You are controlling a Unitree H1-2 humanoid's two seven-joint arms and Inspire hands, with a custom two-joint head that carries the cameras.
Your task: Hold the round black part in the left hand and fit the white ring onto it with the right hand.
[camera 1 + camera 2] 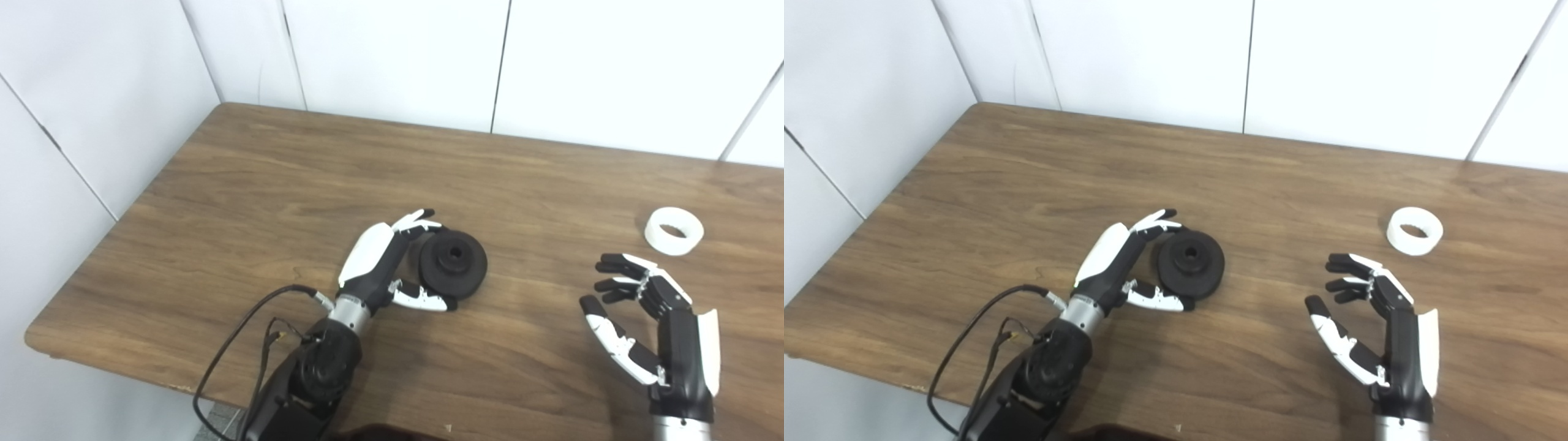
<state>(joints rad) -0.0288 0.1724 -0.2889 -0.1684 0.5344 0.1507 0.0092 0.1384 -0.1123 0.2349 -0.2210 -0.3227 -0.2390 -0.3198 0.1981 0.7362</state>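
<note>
Wood-grain table fills the left eye view, set into a corner of white wall panels. Near the middle of the table is the round black part, a stepped disc with a raised hub and a central bore, held just off the surface. The left hand is placed at the part's left edge: the fingers curve around the far side and the thumb reaches along the near side, both at the rim, holding the part just off the table. A black cable loops from the left wrist toward the table's near edge. The white ring rests on the table at the far right, well apart from the black part. The right hand hovers near the ring (on its near side), fingers curled in a loose C, holding nothing. Right eye view: same layout, shifted slightly left. The left hand brackets the round black part at its left rim; the white ring lies untouched beyond the fingertips of the right hand, which is unclenched and empty, palm facing left.
</note>
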